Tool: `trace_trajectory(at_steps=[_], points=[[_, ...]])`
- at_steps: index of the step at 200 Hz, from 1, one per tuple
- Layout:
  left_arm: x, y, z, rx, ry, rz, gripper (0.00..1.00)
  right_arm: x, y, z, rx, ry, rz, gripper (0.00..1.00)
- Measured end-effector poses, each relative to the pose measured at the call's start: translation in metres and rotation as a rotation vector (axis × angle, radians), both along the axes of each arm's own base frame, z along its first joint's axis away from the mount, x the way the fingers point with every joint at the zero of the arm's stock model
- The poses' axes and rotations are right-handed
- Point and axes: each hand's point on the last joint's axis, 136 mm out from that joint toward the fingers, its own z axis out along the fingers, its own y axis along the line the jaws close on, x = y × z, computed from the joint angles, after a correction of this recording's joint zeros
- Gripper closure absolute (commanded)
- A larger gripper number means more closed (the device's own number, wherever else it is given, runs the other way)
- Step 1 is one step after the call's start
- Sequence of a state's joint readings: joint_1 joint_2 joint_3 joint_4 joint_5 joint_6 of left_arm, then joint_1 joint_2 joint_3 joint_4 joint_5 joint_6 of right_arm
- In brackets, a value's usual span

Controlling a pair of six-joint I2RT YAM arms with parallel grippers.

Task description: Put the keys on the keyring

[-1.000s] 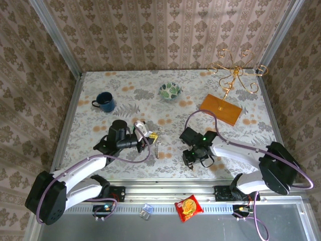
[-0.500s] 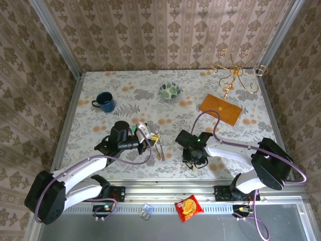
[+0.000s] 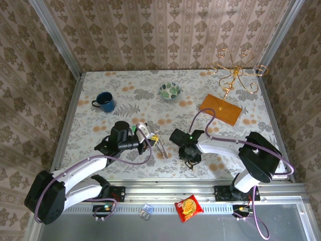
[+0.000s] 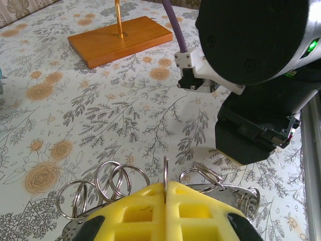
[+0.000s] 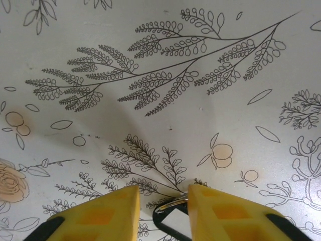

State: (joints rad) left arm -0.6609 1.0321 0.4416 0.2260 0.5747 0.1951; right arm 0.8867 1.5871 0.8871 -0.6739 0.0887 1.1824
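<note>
Damask wallpaper (image 3: 165, 30) lines the far and side walls around a table (image 3: 125, 100) covered in floral cloth.

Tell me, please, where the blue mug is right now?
In the top view the blue mug stands at the far left of the table, left of the patterned bowl.

Blue mug (image 3: 104, 101), patterned bowl (image 3: 170, 91) — gold stand (image 3: 231, 83) on wooden base (image 3: 220, 109).
</note>
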Motion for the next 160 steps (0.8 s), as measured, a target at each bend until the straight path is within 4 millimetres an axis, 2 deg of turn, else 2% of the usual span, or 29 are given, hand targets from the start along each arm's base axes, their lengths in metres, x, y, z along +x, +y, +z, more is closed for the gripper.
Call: trace_trajectory(at_steps=[72,86,108,160], points=[[0.0,0.001,-0.001,0.005,-0.003,0.001,1.0,0.004,-0.007,0.005,-0.053,-0.017,0.033,0.88],[0.0,0.001,-0.001,0.005,-0.005,0.002,1.0,0.003,-0.009,0.005,-0.062,-0.016,0.045,0.87],[0.0,0.001,-0.001,0.007,-0.005,0.004,1.0,0.003,-0.011,0.006,-0.078,-0.015,0.059,0.77],[0.0,0.001,-0.001,0.008,-0.005,0.005,1.0,0.001,-0.009,0.003,-0.074,0.001,0.062,0.74]])
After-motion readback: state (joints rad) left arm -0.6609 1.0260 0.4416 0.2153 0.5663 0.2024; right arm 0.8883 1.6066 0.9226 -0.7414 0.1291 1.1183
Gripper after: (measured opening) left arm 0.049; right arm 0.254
